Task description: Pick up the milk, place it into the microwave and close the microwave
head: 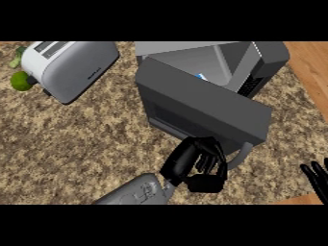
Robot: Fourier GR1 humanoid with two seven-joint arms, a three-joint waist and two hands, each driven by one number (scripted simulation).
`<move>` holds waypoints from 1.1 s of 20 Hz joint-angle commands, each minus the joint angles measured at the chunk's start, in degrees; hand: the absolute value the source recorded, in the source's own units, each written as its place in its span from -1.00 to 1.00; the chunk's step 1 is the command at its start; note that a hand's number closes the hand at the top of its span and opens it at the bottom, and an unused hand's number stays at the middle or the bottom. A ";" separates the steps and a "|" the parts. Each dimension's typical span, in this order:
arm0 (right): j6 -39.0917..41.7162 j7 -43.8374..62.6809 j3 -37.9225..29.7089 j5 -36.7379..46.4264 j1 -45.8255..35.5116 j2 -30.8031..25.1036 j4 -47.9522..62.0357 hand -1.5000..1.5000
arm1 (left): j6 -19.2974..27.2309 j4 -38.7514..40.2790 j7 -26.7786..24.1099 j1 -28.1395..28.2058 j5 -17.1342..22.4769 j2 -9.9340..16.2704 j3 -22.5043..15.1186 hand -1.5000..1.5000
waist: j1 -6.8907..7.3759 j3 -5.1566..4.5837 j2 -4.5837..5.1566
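Peeking out behind the door's upper edge, a small blue-and-white corner of the milk carton (201, 77) shows inside the cavity of the grey box-shaped microwave (266, 57); too little of it is visible to tell which way it points or how its long axis runs. The microwave's wide dark grey door (202, 108) stands partly open, swung out from the body so that its long edge runs diagonally from upper left to lower right, with a pale grey curved handle (242, 156) at its lower right corner. Just below that door, the robot's left hand (195, 166), black on a grey forearm, rests against the door's lower edge beside the handle, its fingers curled with nothing seen inside them. Well right of the microwave door, at the view's right edge, the right hand (326, 182) rests with fingers straight and spread, pointing up. Left of the microwave lies a white and silver toaster (70, 65), with a green round fruit (21, 80) at its left side, all on the speckled brown stone counter (67, 149).
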 commanded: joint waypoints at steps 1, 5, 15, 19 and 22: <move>-0.37 2.75 -0.58 -2.60 0.41 -1.18 -2.90 -1.00 | 3.95 1.67 -0.43 -6.56 3.76 -0.71 1.22 1.00 | -0.92 0.03 0.13; -1.51 4.57 0.10 -3.01 -0.10 -1.03 -4.53 -1.00 | 6.29 4.96 -1.49 -10.00 7.20 -0.73 2.24 1.00 | -1.66 0.07 0.63; -2.73 8.46 -0.51 -6.37 -0.60 -2.57 -7.87 -1.00 | 5.43 12.73 -3.98 -17.70 16.67 -0.75 6.88 1.00 | -3.90 0.15 1.94; -2.91 9.40 -1.34 -7.65 -0.38 -3.38 -9.19 -1.00 | 5.44 15.58 -5.74 -19.51 20.07 -0.75 8.46 1.00 | -4.60 0.18 1.94; -3.49 10.42 -2.19 -8.88 -1.23 -4.00 -8.97 -1.00 | 4.02 18.11 -7.24 -20.68 22.38 -0.75 9.64 1.00 | -4.10 0.19 2.33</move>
